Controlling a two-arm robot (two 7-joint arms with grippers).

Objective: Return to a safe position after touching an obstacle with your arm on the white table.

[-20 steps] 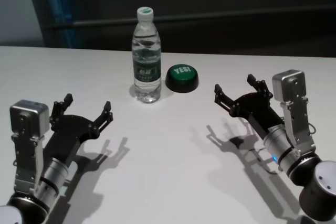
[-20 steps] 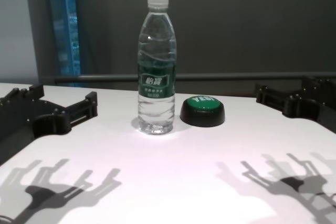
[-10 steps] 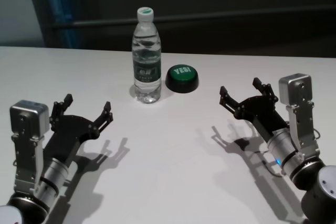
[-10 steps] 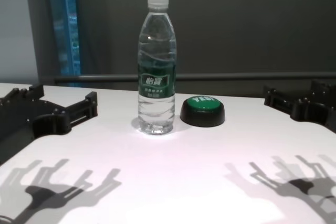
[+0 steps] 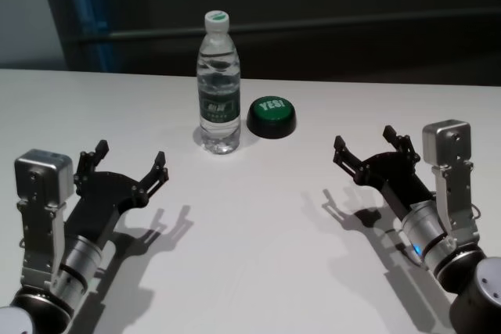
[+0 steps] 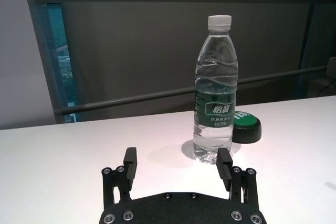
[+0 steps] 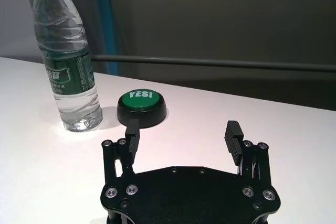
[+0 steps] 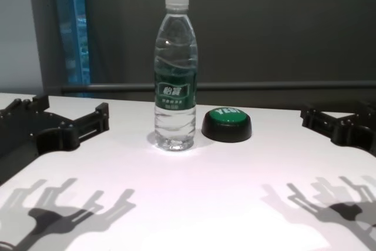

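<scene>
The right gripper [image 5: 372, 149] hovers over the white table [image 5: 258, 224] in the right part of the head view, its two black fingers spread wide with nothing between them. In its own wrist view the right gripper [image 7: 182, 131] points toward the low black button [image 7: 142, 107] with the green top, which lies beyond the fingertips and apart from them. In the chest view only the tips of this gripper [image 8: 338, 123] show, at the right edge of the frame, with their shadow on the tabletop below.

The left gripper [image 5: 129, 163] sits in the lower left of the head view, also spread wide and empty, held above the table with its shadow beside it. Its wrist view shows the left gripper [image 6: 177, 163] aimed at the bottle [image 6: 214, 90], which stands past the fingertips without touching them.

The obstacle, a clear water bottle [image 5: 218, 84] with a white cap and dark green label band, stands upright in the upper centre of the head view, well apart from both grippers. The button [image 5: 272, 116] rests just to its right, near but not touching. In the chest view the bottle [image 8: 175, 72] rises at centre frame with the button [image 8: 227, 124] at its base, both on the glossy table [image 8: 194, 198].
</scene>
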